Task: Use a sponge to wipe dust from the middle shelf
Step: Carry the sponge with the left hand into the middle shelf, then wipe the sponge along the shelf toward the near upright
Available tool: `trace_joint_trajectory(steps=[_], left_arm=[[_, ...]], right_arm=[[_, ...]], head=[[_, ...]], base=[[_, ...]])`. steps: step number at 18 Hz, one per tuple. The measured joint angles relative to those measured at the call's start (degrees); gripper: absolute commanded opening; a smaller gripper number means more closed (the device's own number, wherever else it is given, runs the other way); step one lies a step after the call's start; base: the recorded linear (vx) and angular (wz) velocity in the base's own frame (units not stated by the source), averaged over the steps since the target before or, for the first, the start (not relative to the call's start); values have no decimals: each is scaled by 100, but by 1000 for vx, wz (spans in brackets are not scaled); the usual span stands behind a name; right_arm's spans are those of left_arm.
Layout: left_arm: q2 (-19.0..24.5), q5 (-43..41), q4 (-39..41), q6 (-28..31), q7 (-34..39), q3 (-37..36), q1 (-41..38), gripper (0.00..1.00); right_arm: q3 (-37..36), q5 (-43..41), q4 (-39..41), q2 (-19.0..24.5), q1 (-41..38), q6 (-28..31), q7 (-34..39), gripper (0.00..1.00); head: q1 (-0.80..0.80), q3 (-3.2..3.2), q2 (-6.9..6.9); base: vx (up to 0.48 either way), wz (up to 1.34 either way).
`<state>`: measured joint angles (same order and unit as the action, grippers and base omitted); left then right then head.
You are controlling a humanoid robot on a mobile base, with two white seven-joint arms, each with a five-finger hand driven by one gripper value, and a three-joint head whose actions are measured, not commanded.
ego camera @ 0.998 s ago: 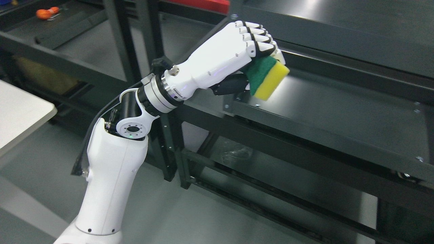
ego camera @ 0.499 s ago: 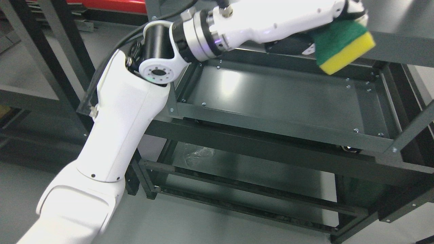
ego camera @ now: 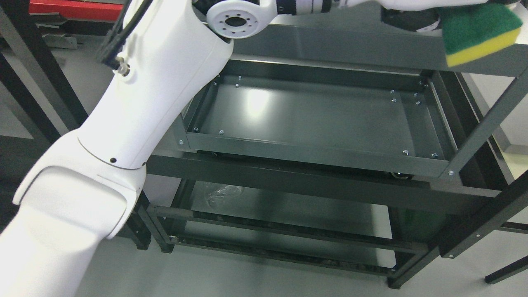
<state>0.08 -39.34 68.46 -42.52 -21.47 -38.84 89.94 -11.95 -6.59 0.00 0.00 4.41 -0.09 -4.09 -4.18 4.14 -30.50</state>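
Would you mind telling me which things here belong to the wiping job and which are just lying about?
For the job:
- sponge, green and yellow, at the top right
- middle shelf, a bare dark metal tray
- left arm, holding the sponge; its hand is mostly cut off by the frame

Just lying about:
- crumpled clear plastic on the lower shelf
- red object at the top left

Head view looks steeply down, close, onto the shelf unit (ego camera: 313, 163).

Glossy metal shelf (ego camera: 313, 113); rough green-topped foam sponge (ego camera: 478, 31).
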Motion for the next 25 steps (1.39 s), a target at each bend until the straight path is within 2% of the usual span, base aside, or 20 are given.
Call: trace_joint_trajectory(steps=[11, 18, 25], left_arm=[[-4, -745, -652, 91, 6, -1113, 221, 0], [24, -797, -702, 11, 10, -1286, 171, 0], [496, -661, -334, -145, -9, -1179, 78, 0]], right_arm=[[0, 0, 0, 0, -1, 0, -2, 100], [0, 0, 0, 0, 2, 0, -4, 100], [0, 0, 0, 0, 1, 0, -6, 100]], head=[[0, 0, 0], [0, 0, 0], [0, 0, 1]], base=[[5, -30], [-3, 18], [2, -11]])
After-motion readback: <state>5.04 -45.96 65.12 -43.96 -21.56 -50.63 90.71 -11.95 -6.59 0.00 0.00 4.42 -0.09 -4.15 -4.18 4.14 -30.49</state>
